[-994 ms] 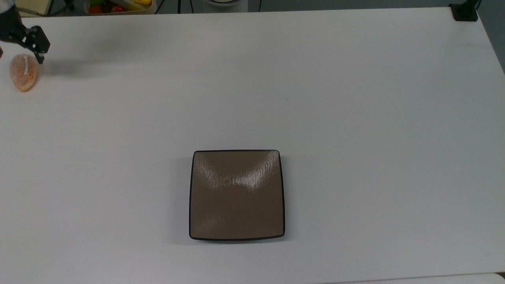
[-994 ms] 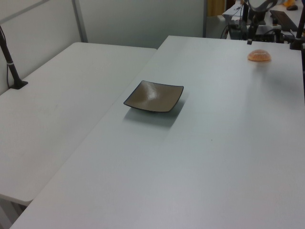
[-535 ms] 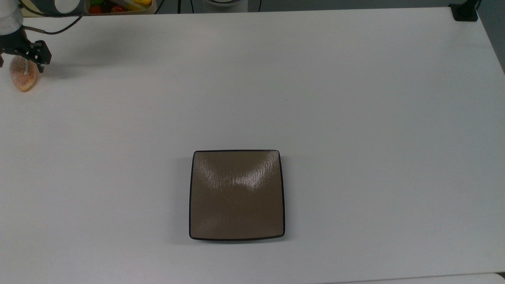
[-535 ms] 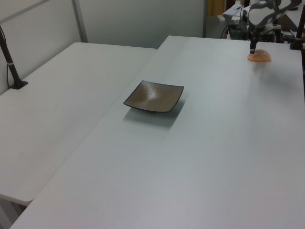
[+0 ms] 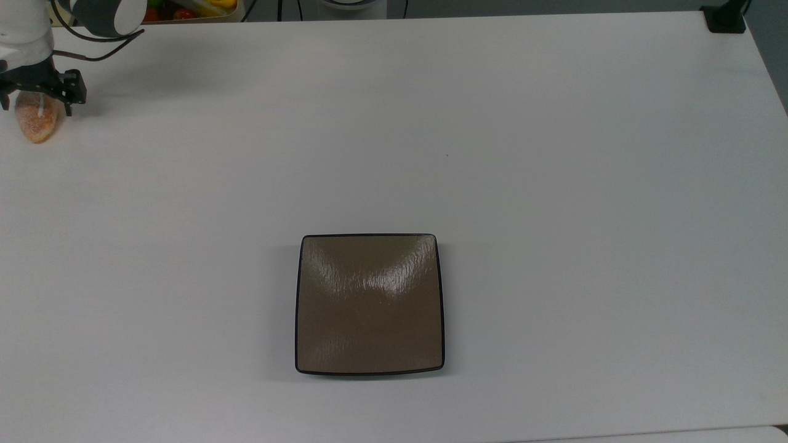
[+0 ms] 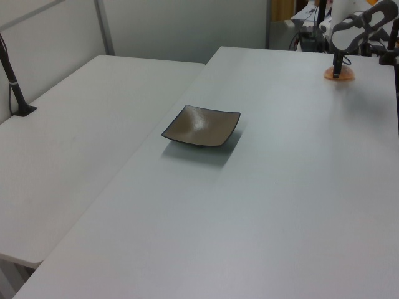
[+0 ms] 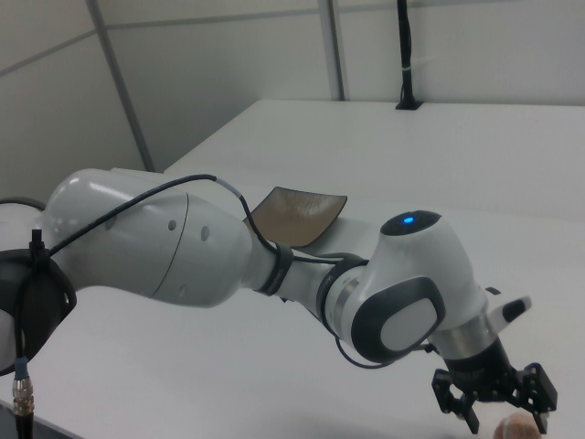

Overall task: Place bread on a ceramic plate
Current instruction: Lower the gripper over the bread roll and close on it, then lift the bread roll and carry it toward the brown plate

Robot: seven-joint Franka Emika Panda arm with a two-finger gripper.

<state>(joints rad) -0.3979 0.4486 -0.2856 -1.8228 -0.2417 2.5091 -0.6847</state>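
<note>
White table [image 5: 554, 154] is bearing the bread [image 5: 37, 123], being straddled by the gripper [image 5: 38, 98] with fingers spread for grasping; the ceramic plate [image 5: 369, 304] is waiting well apart.

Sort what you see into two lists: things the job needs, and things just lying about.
Needed for the job:
bread
ceramic plate
gripper

Just lying about:
container of colourful items
black clamp
</note>
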